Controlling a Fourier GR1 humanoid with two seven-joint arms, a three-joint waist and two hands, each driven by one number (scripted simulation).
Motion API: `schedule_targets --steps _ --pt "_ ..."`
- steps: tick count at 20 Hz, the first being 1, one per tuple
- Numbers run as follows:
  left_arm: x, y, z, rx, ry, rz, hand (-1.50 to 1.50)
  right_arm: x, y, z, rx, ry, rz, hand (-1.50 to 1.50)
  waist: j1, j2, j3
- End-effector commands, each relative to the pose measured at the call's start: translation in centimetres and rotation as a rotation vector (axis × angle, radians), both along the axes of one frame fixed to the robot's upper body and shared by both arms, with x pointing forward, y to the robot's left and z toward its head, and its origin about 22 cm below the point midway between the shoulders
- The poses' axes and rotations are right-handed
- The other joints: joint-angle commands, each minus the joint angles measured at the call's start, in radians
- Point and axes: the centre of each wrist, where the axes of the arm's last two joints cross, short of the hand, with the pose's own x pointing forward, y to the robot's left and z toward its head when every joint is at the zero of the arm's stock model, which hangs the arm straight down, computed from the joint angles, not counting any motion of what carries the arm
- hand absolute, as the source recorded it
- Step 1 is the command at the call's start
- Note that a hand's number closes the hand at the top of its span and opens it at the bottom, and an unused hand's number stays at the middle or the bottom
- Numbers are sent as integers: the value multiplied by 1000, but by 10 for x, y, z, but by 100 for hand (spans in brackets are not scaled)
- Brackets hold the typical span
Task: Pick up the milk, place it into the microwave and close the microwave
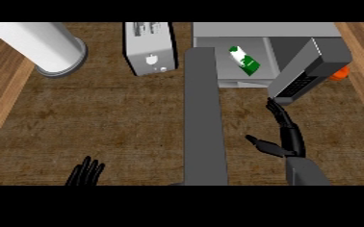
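Note:
A green-and-white milk carton lies inside the grey microwave at the top right. The microwave's door stands swung open, a long grey slab running from the cavity's left side down toward the view's lower edge. My right hand is open to the right of the door, holding nothing, with its straight fingers pointing up and their tips just below the keypad panel. At the lower left edge my left hand rests open, fingers up.
A silver toaster stands left of the microwave. A white cylinder on a grey base fills the top left corner. Something small and orange peeks out at the microwave's right side. Light wooden edges border the dark counter.

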Motion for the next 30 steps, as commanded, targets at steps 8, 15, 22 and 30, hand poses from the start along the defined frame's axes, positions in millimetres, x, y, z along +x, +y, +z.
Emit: schedule_targets --steps 8,15,22,30 --pt "40 -49 -4 184 -8 -222 150 -59 -72 4 41 -49 -59 -150 -13 -3 -1" --pt "68 -100 -13 193 -6 -222 150 -92 -134 20 80 -54 -122 -150 -2 1 1" --pt "129 -92 -18 310 -27 -221 150 -94 -146 27 91 -60 -137 -150 -3 2 1" --pt "115 -151 -54 526 165 -636 150 -95 -164 43 101 -69 -109 -150 -28 6 2"
